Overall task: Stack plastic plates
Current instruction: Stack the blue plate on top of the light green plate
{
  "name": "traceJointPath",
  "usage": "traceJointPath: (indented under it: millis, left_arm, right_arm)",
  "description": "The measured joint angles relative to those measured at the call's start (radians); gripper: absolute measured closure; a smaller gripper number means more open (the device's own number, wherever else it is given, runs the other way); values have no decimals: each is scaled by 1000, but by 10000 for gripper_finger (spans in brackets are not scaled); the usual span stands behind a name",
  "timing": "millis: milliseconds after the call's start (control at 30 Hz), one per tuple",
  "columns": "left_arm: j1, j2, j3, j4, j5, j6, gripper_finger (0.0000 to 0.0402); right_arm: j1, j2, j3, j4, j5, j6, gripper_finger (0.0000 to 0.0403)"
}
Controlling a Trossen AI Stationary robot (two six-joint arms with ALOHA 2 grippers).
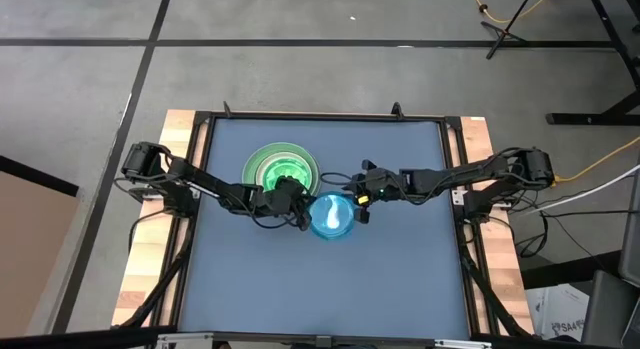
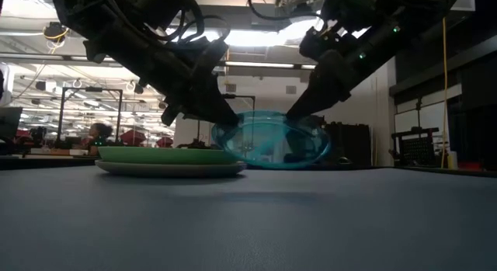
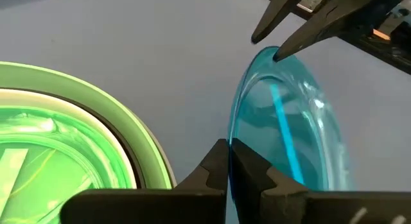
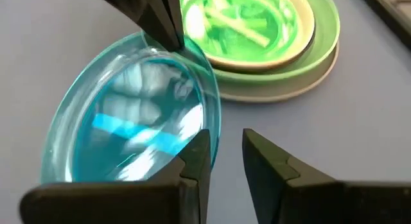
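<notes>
A translucent blue plate (image 1: pixel 330 216) is held over mid-table, just right of and nearer than the stack (image 1: pixel 282 169). The stack has a large grey plate (image 4: pixel 292 89) at the bottom, then a light green one (image 4: pixel 324 31), a black rim (image 3: pixel 119 131), a white one (image 4: pixel 302 22) and translucent green (image 4: pixel 244 22) on top. My left gripper (image 1: pixel 300 215) is shut on the blue plate's left rim. My right gripper (image 1: pixel 357 206) is open at the plate's right rim (image 4: pixel 217 115), and the rim passes behind one of its fingers. My left gripper pinches the blue plate's left rim (image 3: pixel 230 137) between its two fingers, slanting down from the table's left. The plate (image 2: pixel 268 143) tilts slightly. Its underside is clear of the table, held in the air. My right gripper has one fingertip (image 3: pixel 277 54) at the plate's right rim. Whether it touches, I cannot tell.
The stack lies close to the blue plate on its far left, under my left arm. The grey-blue table (image 1: pixel 400 289) is bare toward the near and right sides. The table's raised frame (image 1: pixel 455 169) borders it.
</notes>
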Motion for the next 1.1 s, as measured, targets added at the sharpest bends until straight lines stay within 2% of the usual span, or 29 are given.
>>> traceJointPath:
  millis: [300, 567, 900, 1100]
  left_arm:
    - [-1, -1, 0, -4, 4, 2, 399]
    - [11, -54, -1, -27, 30, 2, 400]
    - [109, -195, 1, -59, 207, 0, 400]
    - [188, -315, 0, -188, 279, 0, 400]
  right_arm:
    - [-1, -101, 0, -17, 4, -21, 322]
    - [-1, -225, 0, -133, 4, -38, 322]
    - [-1, -420, 0, -274, 4, -116, 322]
    - [-1, -530, 0, -351, 4, -126, 322]
